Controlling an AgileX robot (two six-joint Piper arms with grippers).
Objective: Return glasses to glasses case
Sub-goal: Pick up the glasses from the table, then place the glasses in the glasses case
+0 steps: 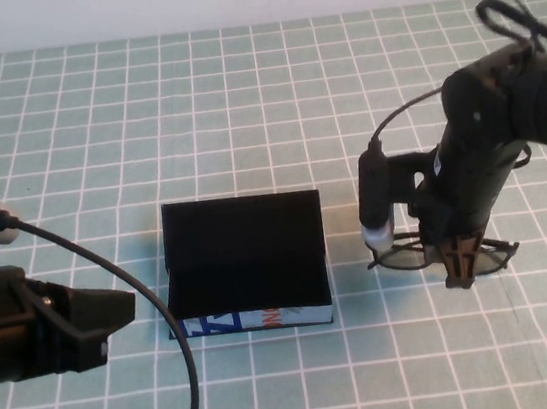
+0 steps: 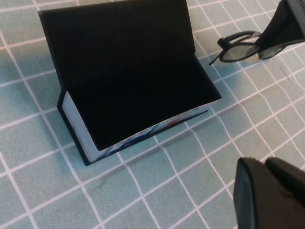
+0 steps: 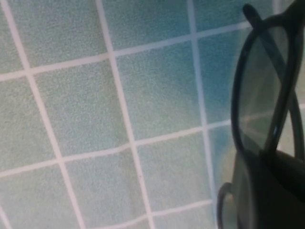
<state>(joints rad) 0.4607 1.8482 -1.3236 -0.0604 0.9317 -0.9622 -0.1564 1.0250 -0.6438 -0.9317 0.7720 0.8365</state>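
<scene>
Right gripper [image 1: 460,266] holding the glasses [image 1: 407,256], to the right of the glasses case [image 1: 246,266] on the green grid-patterned table cover [image 1: 239,98]; fingers clamped on the frame. Glasses held just above the cover, well apart from the case, both grey lenses and a black temple arm [image 2: 228,51] showing beside the dark finger in the left wrist view. In the right wrist view, one lens [image 3: 267,102] seen close up, with a temple crossing behind it and a dark finger over its lower edge. Case standing open near the middle of the table, lid [image 2: 119,38] raised at the back, black lining inside, light blue front edge [image 1: 259,320] with dark-blue and orange print facing the robot. Left gripper [image 1: 116,311] hovering high at the left of the case, close to its front corner, fingers drawn together on nothing.
</scene>
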